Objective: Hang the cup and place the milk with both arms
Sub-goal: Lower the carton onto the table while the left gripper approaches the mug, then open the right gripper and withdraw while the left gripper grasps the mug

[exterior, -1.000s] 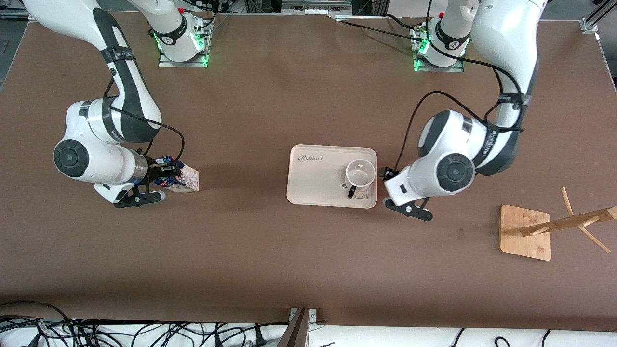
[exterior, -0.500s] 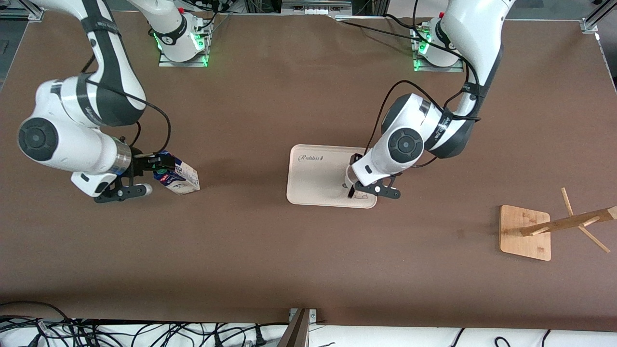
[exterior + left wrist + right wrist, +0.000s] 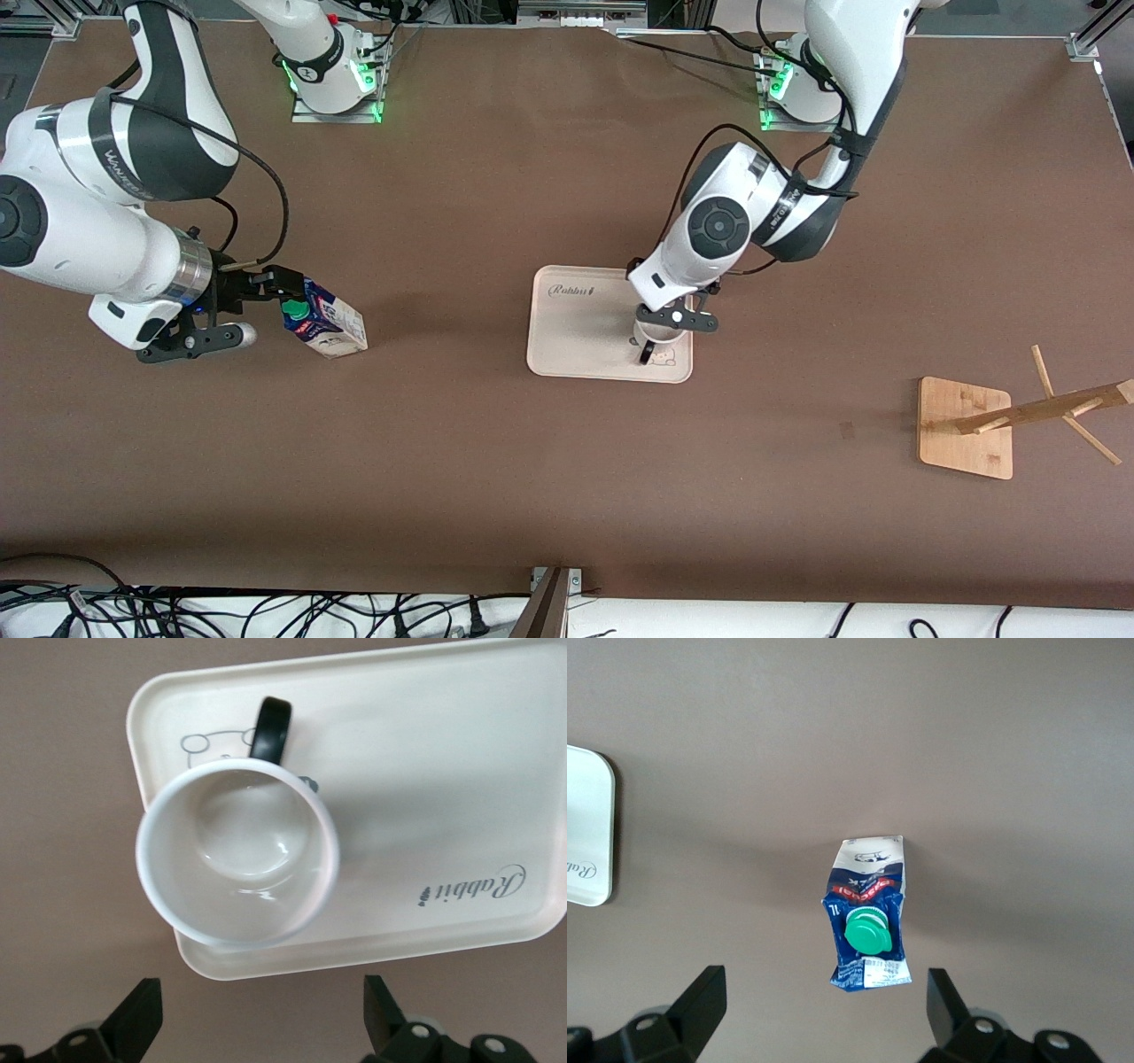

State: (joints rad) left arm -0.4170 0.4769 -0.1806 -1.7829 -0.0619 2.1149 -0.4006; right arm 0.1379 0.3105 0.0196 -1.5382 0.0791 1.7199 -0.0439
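Note:
The white cup (image 3: pixel 657 338) stands upright on the cream tray (image 3: pixel 576 337), its black handle (image 3: pixel 647 352) toward the front camera. In the left wrist view I look down into the cup (image 3: pixel 237 850). My left gripper (image 3: pixel 671 312) hangs behind the cup, open and empty; its fingers (image 3: pixel 135 1020) show apart from the cup. The milk carton (image 3: pixel 326 324), blue and white with a green cap, stands on the table toward the right arm's end. My right gripper (image 3: pixel 270 290) is open and empty above it. The right wrist view shows the milk (image 3: pixel 868 912) from above.
A bamboo rack (image 3: pixel 1019 412) with pegs stands on its square base (image 3: pixel 964 427) toward the left arm's end, nearer the front camera than the tray. The tray's corner shows in the right wrist view (image 3: pixel 589 833). Cables lie along the table's front edge.
My left gripper has moved from beside the tray to behind the cup. My right gripper has risen off the milk; the milk stays put.

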